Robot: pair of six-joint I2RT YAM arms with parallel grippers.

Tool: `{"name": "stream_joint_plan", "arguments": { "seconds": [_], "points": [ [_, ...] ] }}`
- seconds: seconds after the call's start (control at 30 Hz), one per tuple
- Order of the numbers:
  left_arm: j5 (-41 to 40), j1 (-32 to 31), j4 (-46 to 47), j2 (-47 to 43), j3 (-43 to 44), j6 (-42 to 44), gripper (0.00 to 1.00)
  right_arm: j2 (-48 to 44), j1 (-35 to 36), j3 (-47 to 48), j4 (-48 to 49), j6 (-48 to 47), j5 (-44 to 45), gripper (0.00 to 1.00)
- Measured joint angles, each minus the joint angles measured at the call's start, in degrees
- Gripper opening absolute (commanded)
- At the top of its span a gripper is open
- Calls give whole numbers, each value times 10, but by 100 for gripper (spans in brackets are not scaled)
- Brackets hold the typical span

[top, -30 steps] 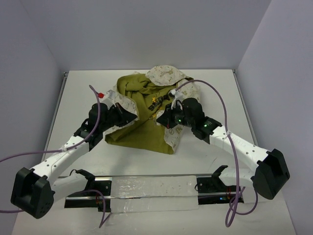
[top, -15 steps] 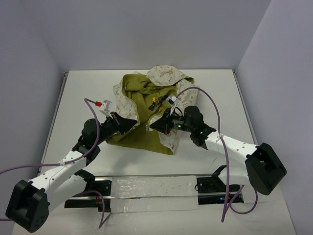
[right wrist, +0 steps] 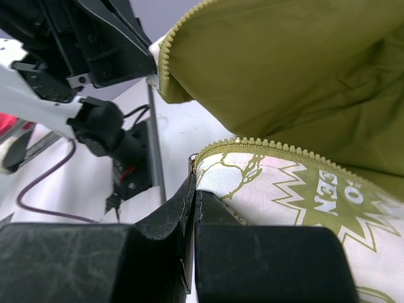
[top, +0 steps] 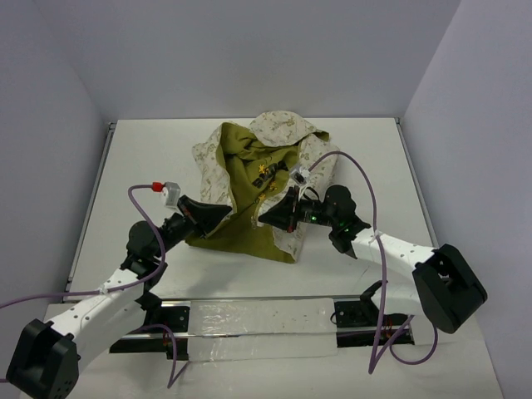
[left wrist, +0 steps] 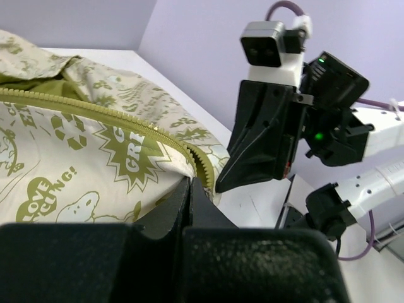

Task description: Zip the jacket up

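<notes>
The open jacket [top: 249,179], spread between and beyond the jaws, is clamped at both lower corners by the left gripper [top: 219,214] and right gripper [top: 269,218], so the ends of the zipper [right wrist: 271,146], it seems, must next be aligned.

Table [top: 366,158]: white, flat, beneath the fingers [top: 205,213].
Walls [top: 249,58]: pale lilac, beyond the fingers and to either side.
Rail [top: 158,320]: black, in front of the fingers at the table's near edge, bearing a clear plastic strip [top: 258,320].
</notes>
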Motion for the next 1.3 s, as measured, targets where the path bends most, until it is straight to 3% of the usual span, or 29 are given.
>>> {"name": "stream_joint_plan", "arguments": {
  "seconds": [0.37, 1.3],
  "points": [
    [29, -17, 54, 11, -5, 7, 0, 25, 0, 5, 71, 43, -72, 0],
    [33, -40, 58, -1, -13, 11, 0, 55, 0, 26, 140, 103, -104, 0]
  ]
}}
